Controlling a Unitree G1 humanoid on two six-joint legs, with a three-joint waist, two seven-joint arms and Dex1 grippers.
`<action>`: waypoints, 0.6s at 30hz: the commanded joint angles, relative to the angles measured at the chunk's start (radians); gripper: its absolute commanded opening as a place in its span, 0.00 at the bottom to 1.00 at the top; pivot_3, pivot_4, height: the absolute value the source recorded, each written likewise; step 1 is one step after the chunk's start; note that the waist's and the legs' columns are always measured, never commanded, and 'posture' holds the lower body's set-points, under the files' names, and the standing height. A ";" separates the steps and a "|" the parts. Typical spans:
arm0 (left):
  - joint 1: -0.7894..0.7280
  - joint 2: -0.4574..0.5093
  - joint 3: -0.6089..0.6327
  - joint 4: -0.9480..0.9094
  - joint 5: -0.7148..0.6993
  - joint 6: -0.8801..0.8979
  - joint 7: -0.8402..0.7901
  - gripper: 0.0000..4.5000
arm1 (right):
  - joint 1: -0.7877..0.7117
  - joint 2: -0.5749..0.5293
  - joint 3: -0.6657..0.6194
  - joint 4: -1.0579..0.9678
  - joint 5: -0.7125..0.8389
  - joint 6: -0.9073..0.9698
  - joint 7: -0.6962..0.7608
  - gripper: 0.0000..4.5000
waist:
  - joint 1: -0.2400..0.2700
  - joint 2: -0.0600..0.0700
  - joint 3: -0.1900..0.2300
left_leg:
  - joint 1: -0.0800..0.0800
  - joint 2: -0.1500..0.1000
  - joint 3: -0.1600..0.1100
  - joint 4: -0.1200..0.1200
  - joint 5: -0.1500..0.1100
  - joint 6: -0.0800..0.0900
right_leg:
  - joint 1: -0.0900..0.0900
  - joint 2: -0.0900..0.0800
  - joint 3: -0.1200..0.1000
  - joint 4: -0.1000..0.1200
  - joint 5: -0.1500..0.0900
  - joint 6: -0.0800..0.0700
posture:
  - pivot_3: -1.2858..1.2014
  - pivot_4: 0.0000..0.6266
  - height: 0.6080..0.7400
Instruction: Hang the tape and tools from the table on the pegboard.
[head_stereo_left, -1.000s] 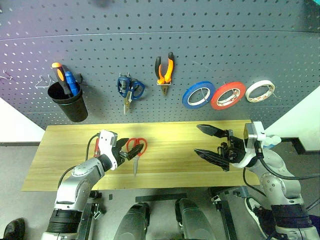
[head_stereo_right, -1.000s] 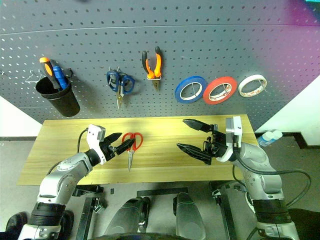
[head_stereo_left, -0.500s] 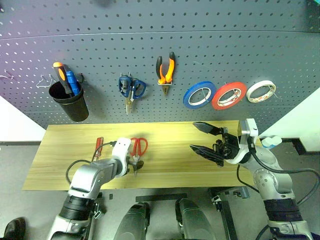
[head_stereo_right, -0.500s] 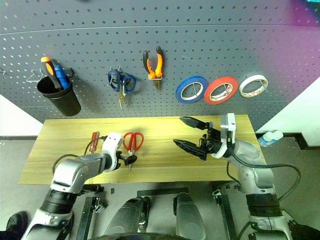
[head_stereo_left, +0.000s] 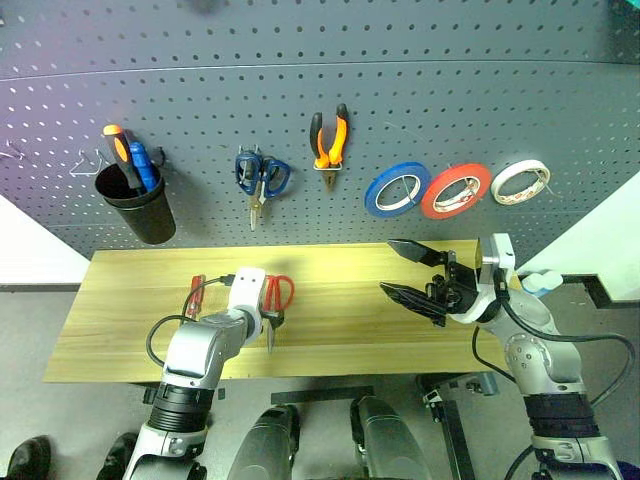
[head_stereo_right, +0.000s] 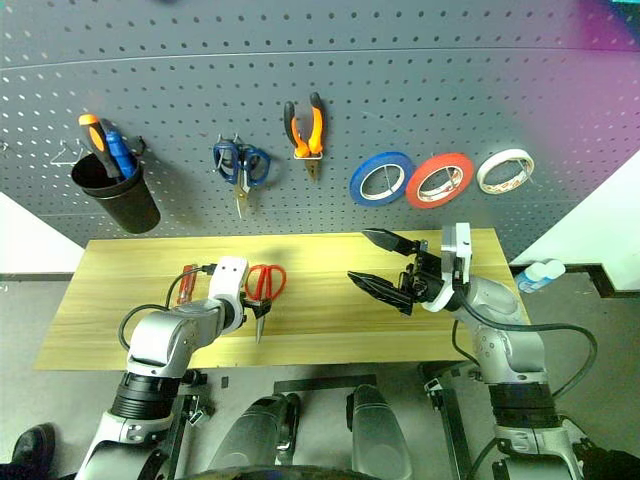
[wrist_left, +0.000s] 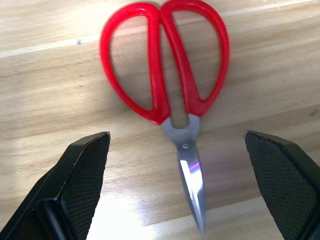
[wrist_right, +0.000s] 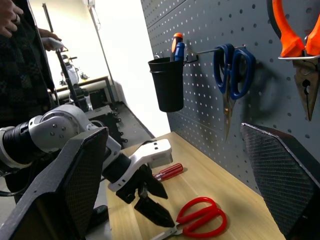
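On light wood table (head_stereo_left: 400, 330), red-handled steel scissors (wrist_left: 170, 95) lay flat at 12 o'clock of left gripper (wrist_left: 185, 185), claw spread, empty. Judged light, rigid, slick blades; pinch at pivot.

A workshop-style test room is suggested by the pegboard (head_stereo_left: 320, 90) hung with pliers (head_stereo_left: 329, 140), scissors (head_stereo_left: 260, 178) and tape rolls (head_stereo_left: 455, 190) above a wooden bench (head_stereo_left: 350, 320).

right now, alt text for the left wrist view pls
Red-handled scissors lie closed and flat on the light wood table, blades pointing toward the camera. The open left pincer hangs over the blade end, one black finger either side, not touching.
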 joint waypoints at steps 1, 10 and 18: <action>-0.006 0.002 0.004 0.016 0.016 -0.004 -0.009 1.00 | 0.002 -0.001 -0.018 -0.031 0.014 -0.010 0.009 0.99 | 0.000 0.000 0.000 | 0.000 0.000 0.000 0.000 0.000 0.000 | 0.000 0.000 0.000 0.000 0.000 0.000 | 0.47 0.35 1.00; -0.024 0.004 -0.048 0.097 0.053 -0.083 -0.042 1.00 | 0.054 -0.052 -0.001 -0.087 0.027 0.013 0.101 0.99 | -0.001 -0.001 0.001 | 0.000 0.000 0.000 0.000 0.000 0.000 | 0.000 0.000 0.000 0.000 0.000 0.000 | 0.46 0.38 1.00; -0.025 -0.018 -0.035 0.128 0.056 -0.081 -0.050 1.00 | 0.012 -0.092 0.008 -0.067 -0.041 -0.036 0.129 0.99 | -0.004 -0.001 0.001 | 0.000 0.000 0.000 0.000 0.000 0.000 | 0.000 0.000 0.000 0.000 0.000 0.000 | 0.46 0.39 1.00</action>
